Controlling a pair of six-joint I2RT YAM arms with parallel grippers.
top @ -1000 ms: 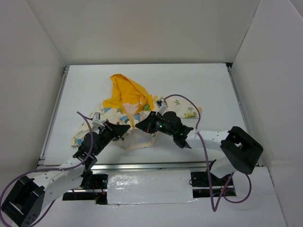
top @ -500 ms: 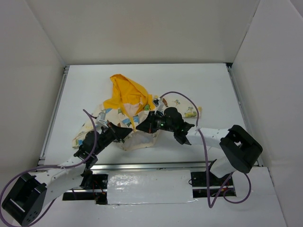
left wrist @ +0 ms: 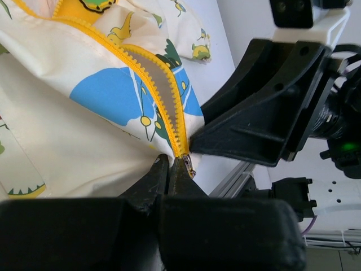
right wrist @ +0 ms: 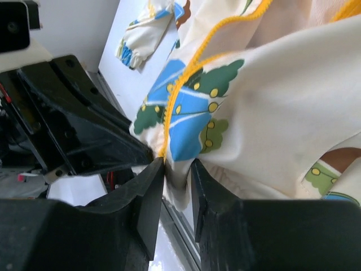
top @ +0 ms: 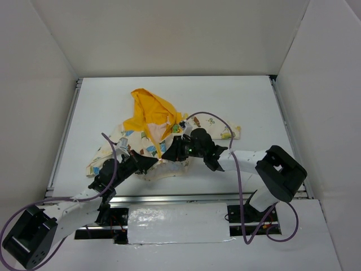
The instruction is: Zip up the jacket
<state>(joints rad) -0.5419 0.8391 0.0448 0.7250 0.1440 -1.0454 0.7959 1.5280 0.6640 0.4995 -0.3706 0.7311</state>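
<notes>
The jacket (top: 151,113) lies crumpled mid-table, yellow hood at the back and cream printed body (left wrist: 67,135) toward me. Its yellow zipper (left wrist: 151,76) stands apart above the hem, and a small metal slider (left wrist: 189,166) shows at its lower end. My left gripper (left wrist: 171,161) is shut on the hem right at the foot of the zipper, low at the jacket's front (top: 153,160). My right gripper (right wrist: 177,164) meets it from the right (top: 169,153). Its jaws stand apart, with a loose fold of cream hem (right wrist: 181,186) hanging between them beside the zipper (right wrist: 186,79).
One sleeve (top: 97,162) trails to the left and the other (top: 228,132) to the right. A metal rail (top: 180,197) runs along the table's near edge, just below the hem. Purple cables (top: 217,117) loop over both arms. White walls close in three sides.
My right gripper's jaws have parted from shut and that arm has shifted slightly left. The left gripper keeps its hold; the hem has moved a little with both.
</notes>
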